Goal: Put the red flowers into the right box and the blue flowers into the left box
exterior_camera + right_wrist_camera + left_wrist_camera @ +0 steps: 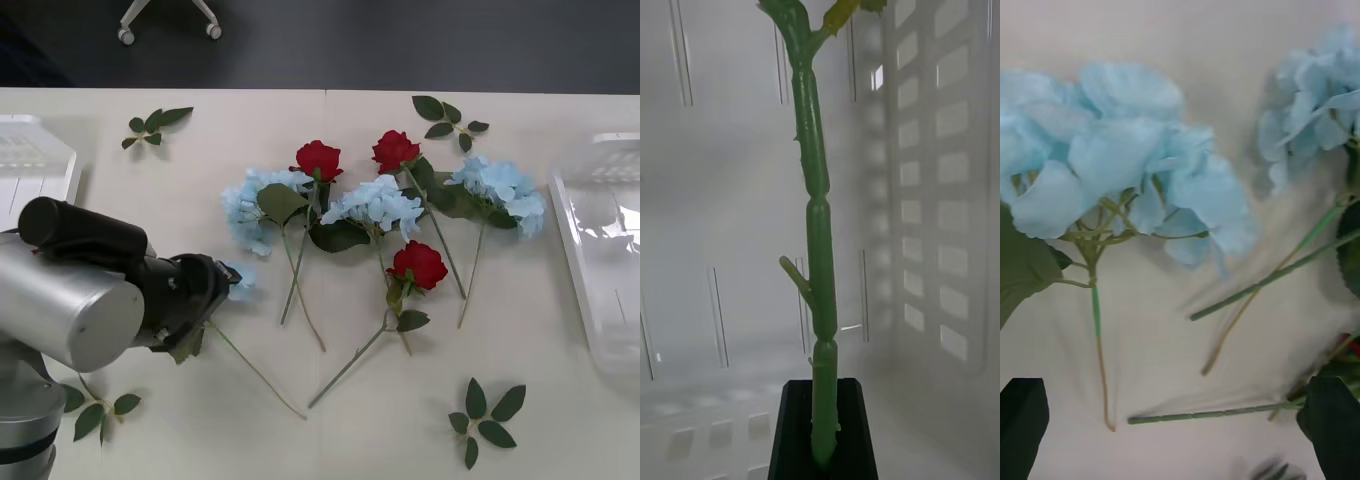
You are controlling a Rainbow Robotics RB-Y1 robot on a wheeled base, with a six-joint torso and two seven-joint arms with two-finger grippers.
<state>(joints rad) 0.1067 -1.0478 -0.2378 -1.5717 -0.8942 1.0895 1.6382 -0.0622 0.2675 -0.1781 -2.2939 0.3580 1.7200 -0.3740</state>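
Note:
Three red flowers and three blue flowers lie mixed at the table's middle. Another blue flower lies at the tip of my left gripper, which hovers open above it, its stem trailing toward me. My right gripper is shut on a thorny green stem inside the right box; the bloom is out of view. The left box sits at the far left.
Flowerless leaf sprigs lie at the back left, back right, front right and front left beside my arm. A second blue bloom and loose stems lie close to the left gripper.

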